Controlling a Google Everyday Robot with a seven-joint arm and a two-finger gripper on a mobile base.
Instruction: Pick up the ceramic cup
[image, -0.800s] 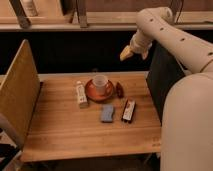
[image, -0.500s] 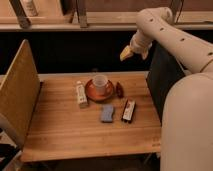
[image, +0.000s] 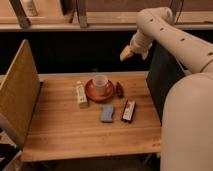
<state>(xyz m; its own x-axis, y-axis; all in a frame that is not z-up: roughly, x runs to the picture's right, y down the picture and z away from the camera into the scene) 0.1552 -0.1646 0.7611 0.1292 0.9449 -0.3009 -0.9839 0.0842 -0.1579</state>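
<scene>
Hovering above the table's (image: 65, 135) far right side, the gripper (image: 127, 53) hangs well apart from the ceramic cup (image: 100, 81) on its saucer (image: 90, 93); it is partly open.

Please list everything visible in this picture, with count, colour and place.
ceramic cup: one, off-white, on the saucer
saucer: one, reddish-brown, mid-table
bottle: one, white, left of saucer
small object: one, dark red, right of saucer
flat pad: one, blue-grey, in front of saucer
packet: one, dark, right of pad
table: one, light wood, centre
board: one, tan, table's left edge
arm: one, white, right side
tool: one, yellowish, raised behind table, away from cup
</scene>
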